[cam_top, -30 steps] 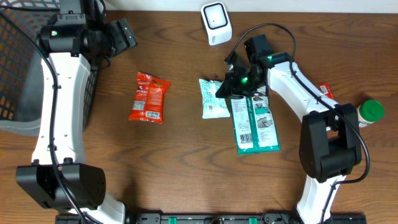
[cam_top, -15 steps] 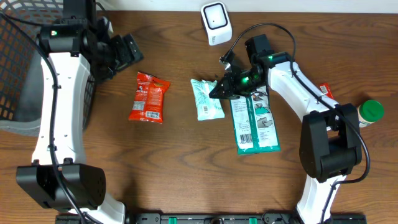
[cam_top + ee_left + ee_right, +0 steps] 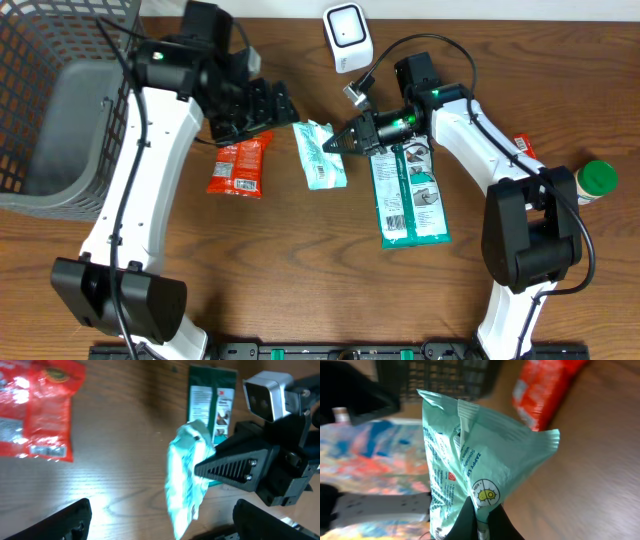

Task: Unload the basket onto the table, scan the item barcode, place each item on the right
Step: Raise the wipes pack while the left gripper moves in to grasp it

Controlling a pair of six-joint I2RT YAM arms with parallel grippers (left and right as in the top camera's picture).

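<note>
1. I take the white scanner (image 3: 347, 37) at the far edge of the table (image 3: 300, 270) as my reference point.
2. The task item, a mint-green packet (image 3: 320, 155), is nearer the arm bases than the scanner and slightly to its left.
3. The right gripper (image 3: 338, 142) is clamped on the packet's right edge, with both fingers pressed together on the crimped seal. The right wrist view confirms the pinch.
4. The packet stands on edge in that grip rather than lying flat. I cannot tell whether its far end touches the table.
5. The left gripper (image 3: 268, 108) is left of the scanner and just beside the packet. Its fingers are spread wide and hold nothing.
6. A red packet (image 3: 238, 165) lies flat on the table further left of the scanner, beyond the mint-green packet.
7. One green wipes pack lies flat, right of the scanner and nearer the bases.
8. A wire basket (image 3: 60, 100) occupies the far-left corner, well apart from the scanner.
9. A green-capped bottle (image 3: 597, 180) is at the right edge, well apart from the scanner.
</note>
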